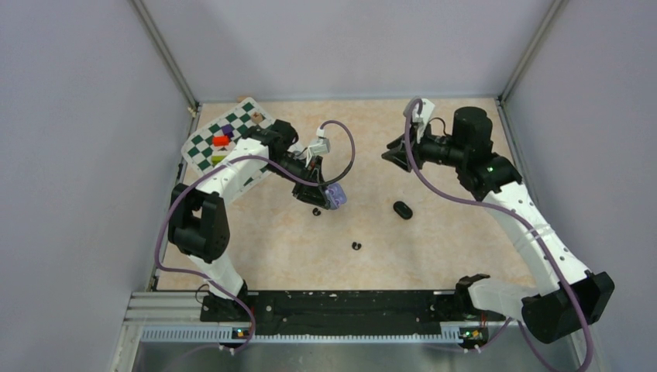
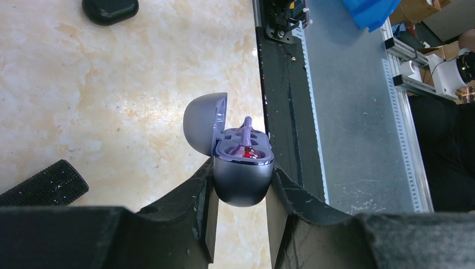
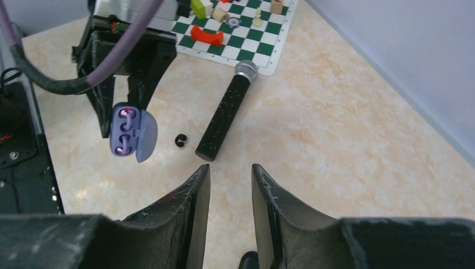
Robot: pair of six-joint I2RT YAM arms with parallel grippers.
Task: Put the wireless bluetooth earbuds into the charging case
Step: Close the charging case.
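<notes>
Overhead, I saw the left gripper (image 1: 322, 194) holding the purple case (image 1: 337, 198) off the table. A black earbud (image 1: 316, 211) lay just below it and a second earbud (image 1: 356, 246) nearer the bases. The black case (image 1: 402, 209) sat mid-table, with the right gripper (image 1: 393, 155) beyond it.

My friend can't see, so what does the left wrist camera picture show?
The left gripper holds an open purple charging case with a purple earbud poking up inside. A black case and microphone handle lie on the table.
</notes>
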